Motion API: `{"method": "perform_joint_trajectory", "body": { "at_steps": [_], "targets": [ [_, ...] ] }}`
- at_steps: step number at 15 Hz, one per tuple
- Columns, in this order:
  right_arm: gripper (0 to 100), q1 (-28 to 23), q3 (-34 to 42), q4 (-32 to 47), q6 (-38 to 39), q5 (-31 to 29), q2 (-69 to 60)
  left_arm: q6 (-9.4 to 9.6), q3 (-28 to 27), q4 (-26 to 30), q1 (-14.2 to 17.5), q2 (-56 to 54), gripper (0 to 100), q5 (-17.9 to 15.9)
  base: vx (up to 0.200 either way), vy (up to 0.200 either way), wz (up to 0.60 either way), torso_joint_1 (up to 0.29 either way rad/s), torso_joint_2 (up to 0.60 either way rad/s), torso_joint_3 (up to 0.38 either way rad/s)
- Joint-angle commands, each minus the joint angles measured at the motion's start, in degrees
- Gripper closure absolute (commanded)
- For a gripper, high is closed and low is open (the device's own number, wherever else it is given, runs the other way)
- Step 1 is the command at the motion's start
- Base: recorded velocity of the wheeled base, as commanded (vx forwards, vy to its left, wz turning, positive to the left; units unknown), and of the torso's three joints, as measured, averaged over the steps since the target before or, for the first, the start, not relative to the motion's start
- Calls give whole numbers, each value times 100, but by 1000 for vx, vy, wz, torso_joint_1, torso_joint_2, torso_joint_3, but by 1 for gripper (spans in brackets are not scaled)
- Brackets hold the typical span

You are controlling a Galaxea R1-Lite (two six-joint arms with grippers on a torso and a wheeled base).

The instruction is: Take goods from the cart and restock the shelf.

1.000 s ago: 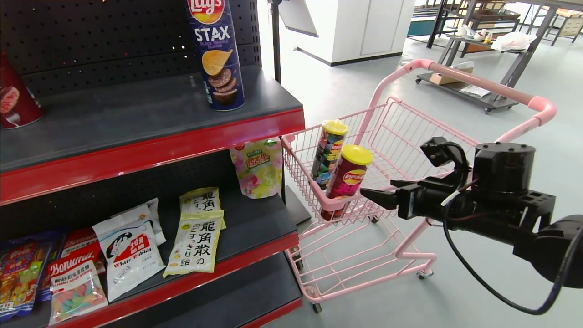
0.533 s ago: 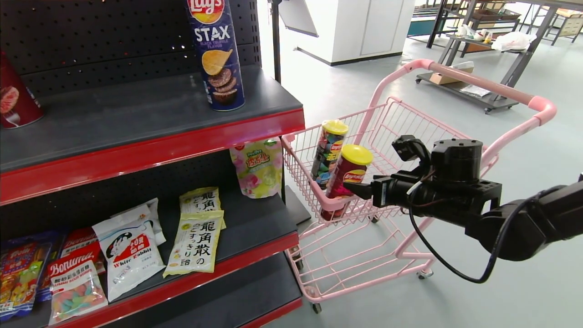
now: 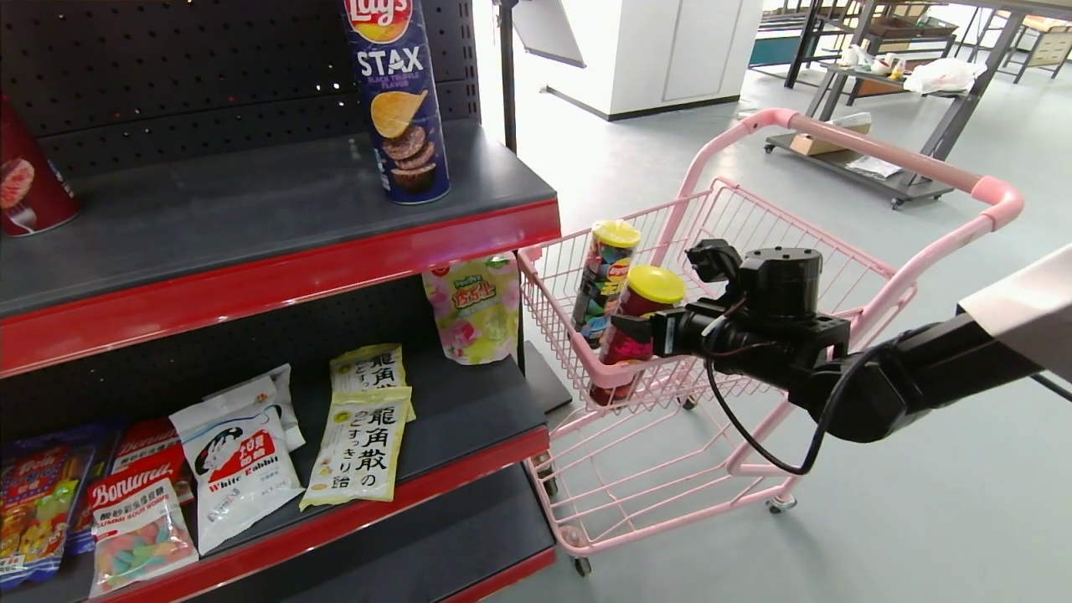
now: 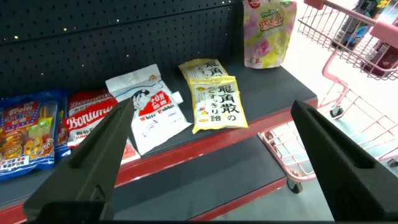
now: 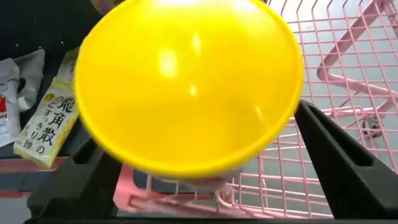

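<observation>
The cart (image 3: 610,374) stands on the floor at 3 o'clock of the shelf (image 3: 293,251), its basket close against the shelf's end. Two cans stand upright in the basket corner nearest the shelf: the red can (image 3: 646,322) with a yellow lid, and the many-coloured can (image 3: 605,272) at its 11 o'clock, just beside it. The right gripper (image 3: 628,328) comes in from 3 o'clock and is level with the upper part of the red can. Its fingers (image 5: 336,155) are spread apart, one on each side of the can under the lid; whether the pads press on it cannot be told. The left gripper (image 4: 211,109) hangs in front of the lower board with its fingers wide apart and nothing between them. On that board lie two yellow packets (image 3: 360,444), a white bag (image 3: 239,469) at their 9 o'clock and more sweet bags (image 3: 138,528) farther that way. A green and pink pouch (image 3: 473,306) stands at the board's 3 o'clock end. On the upper board a tall blue can (image 3: 398,100) stands upright.
</observation>
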Motion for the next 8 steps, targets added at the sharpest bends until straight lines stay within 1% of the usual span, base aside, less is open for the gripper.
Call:
{"method": "perform_joint_trajectory", "body": {
  "at_steps": [1, 4, 5, 8],
  "targets": [
    [0, 1, -334, -5, 8, -42, 388, -4, 1, -1, 1, 5, 0, 2, 0, 0, 0, 0, 0, 0],
    [0, 27, -465, -5, 17, -60, 555, 5, 1, -1, 1, 5, 0, 2, 0, 0, 0, 0, 0, 0],
    [100, 27, -518, -13, 26, -122, 616, -4, 1, -1, 1, 5, 0, 2, 0, 0, 0, 0, 0, 0],
    [100, 18, -518, -13, 78, -139, 599, -4, 1, -1, 1, 5, 0, 2, 0, 0, 0, 0, 0, 0]
  ]
}}
